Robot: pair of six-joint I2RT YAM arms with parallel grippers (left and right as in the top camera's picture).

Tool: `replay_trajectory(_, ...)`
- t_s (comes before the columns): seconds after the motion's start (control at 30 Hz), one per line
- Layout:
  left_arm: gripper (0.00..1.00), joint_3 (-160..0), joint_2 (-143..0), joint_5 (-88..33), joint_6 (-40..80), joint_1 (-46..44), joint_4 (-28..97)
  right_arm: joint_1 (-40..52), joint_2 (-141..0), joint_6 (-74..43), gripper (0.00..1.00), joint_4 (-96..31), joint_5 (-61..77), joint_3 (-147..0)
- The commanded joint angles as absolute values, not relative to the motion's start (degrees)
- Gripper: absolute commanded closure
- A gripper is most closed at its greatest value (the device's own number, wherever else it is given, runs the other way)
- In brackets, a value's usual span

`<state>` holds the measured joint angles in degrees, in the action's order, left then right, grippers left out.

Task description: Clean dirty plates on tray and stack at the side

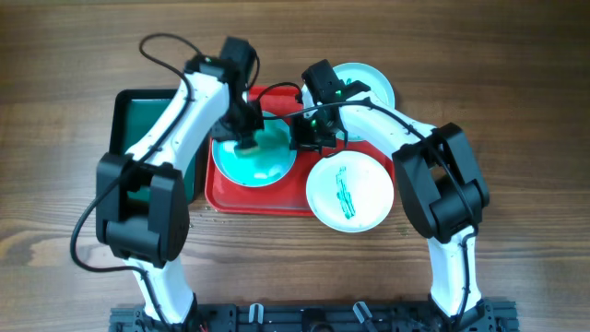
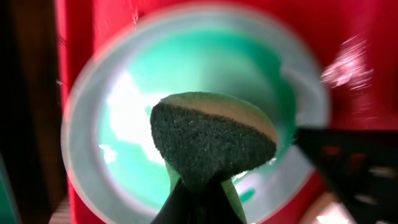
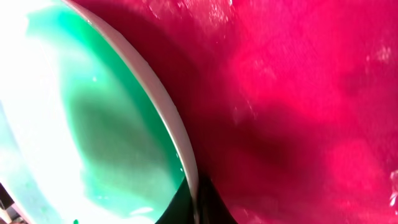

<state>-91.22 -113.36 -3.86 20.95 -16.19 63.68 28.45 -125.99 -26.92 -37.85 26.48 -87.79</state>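
A plate [image 1: 258, 164] smeared all over with green lies on the left half of the red tray [image 1: 277, 201]. My left gripper [image 1: 247, 136] is shut on a dark green sponge [image 2: 211, 140] and holds it above this plate [image 2: 124, 124]. My right gripper [image 1: 302, 140] is shut on the plate's right rim [image 3: 177, 134], one finger inside and one outside. A second plate [image 1: 350, 189] with green streaks overlaps the tray's right front corner. A third plate [image 1: 369, 83] lies on the tray's right back corner, partly hidden by my right arm.
A narrower dark green tray [image 1: 138, 120] lies left of the red tray, partly under my left arm. Bare red tray floor [image 3: 298, 112] shows beside the plate in the right wrist view. Wooden table [image 1: 516, 111] surrounds the trays.
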Motion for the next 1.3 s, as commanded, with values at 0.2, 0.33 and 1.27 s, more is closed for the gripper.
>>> replay_trajectory(0.2,0.96,-98.74,-113.03,-6.39,21.47,-5.02,65.06,28.49,-111.35,-25.54,0.96,-45.76,3.90,-87.42)
replay_trajectory(0.33,0.96,-98.59,-113.03,-6.33,21.47,-4.49,64.45,31.75,-105.32,-25.45,0.96,-47.24,-15.97,-87.42)
replay_trajectory(1.27,0.96,-98.56,-113.16,-6.37,21.50,-4.64,64.12,59.35,-102.91,-22.50,0.96,-47.81,-87.07,-87.42)
